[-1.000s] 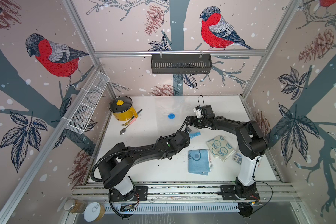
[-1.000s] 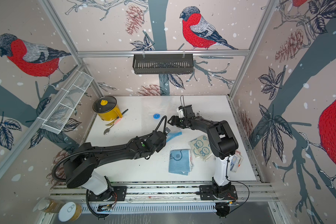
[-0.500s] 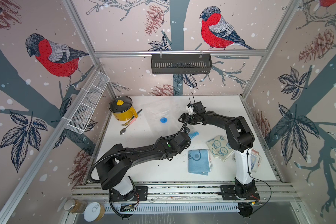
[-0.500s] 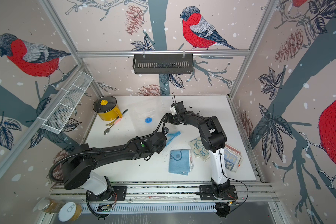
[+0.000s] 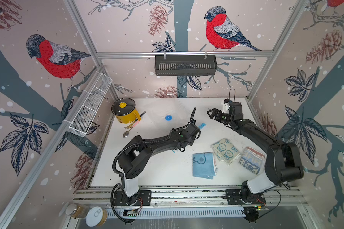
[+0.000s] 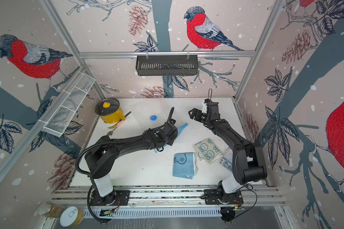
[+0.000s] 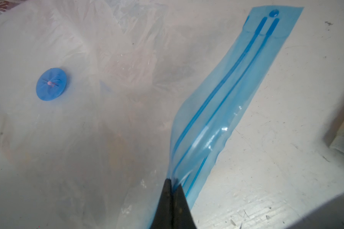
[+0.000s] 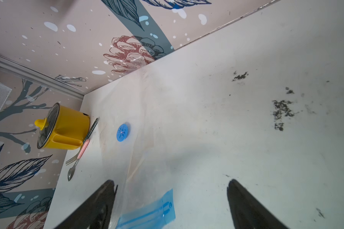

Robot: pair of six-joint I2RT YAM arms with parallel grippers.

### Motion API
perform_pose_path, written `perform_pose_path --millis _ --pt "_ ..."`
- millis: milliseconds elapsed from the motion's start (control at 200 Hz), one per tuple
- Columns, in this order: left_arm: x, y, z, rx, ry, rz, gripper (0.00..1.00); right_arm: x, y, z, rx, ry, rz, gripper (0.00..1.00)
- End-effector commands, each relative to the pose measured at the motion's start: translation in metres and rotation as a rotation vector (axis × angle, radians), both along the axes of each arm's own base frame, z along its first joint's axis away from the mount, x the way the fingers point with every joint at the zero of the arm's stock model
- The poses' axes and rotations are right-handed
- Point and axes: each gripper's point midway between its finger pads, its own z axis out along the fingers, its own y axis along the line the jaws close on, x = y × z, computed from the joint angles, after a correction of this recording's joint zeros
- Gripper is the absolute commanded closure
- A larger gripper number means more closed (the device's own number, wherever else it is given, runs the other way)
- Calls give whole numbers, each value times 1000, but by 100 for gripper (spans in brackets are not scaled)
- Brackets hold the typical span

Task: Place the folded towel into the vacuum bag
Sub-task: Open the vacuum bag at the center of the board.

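Where the left gripper (image 7: 173, 181) bites: jaws pressed together on the middle part of the blue zip strip (image 7: 226, 95), with film pinched between them; that part is raised off the table (image 7: 286, 138) while the far end lies flat
Vacuum bag (image 5: 173, 111): spread over the far middle of the table, clear and crinkled, round blue valve (image 5: 168, 117) facing up; nothing seen inside it
Reason for the grip, as judged: lifting the mouth so that a gap opens on the towel side; whether both layers or only the upper 1 are caught cannot be told
Right gripper (image 8: 171, 181): jaws wide apart, nothing between them, hovering above the table near the free end of the zip strip, touching nothing
Folded towels: 3 lie at the near right, all outside the bag: blue towel (image 5: 204, 165), cream bear-print towel (image 5: 225, 150) against its edge, 3rd patterned towel (image 5: 251, 160) partly hidden by the right arm; which 1 is meant is not shown
Placement, as judged: towels sit on the right arm's side, well apart from the mouth, so that arm can fetch while the left holds the opening
Bystanders: yellow pot (image 5: 125, 112) and cutlery (image 5: 134, 124) at far left, beside the bag's edge
Stage, as judged: mouth held, no towel picked up, loading not yet begun
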Motion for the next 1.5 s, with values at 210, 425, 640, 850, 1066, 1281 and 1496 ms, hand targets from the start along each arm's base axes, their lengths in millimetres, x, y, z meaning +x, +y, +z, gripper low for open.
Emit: perform_pose_path --millis 210,425,640,850,1066,1281,1496 --pt "8 -21 24 -173 72 -68 100 -71 48 -16 7 -96 146 24" --pt "12 -17 38 -226 114 -90 100 -67 77 -17 58 -174 167 33" --pt "13 -10 44 -253 118 -79 100 -55 85 -44 74 -132 150 36" --pt "10 -12 42 -274 130 -84 100 -40 98 -53 110 -132 155 47" --pt "8 -12 48 -294 127 -85 100 -31 107 -59 108 -134 151 68" --pt "4 -10 48 -296 130 -97 98 -32 112 -65 95 -121 157 85" --pt "-12 4 37 -229 97 -124 64 -33 122 -64 85 -80 179 93"
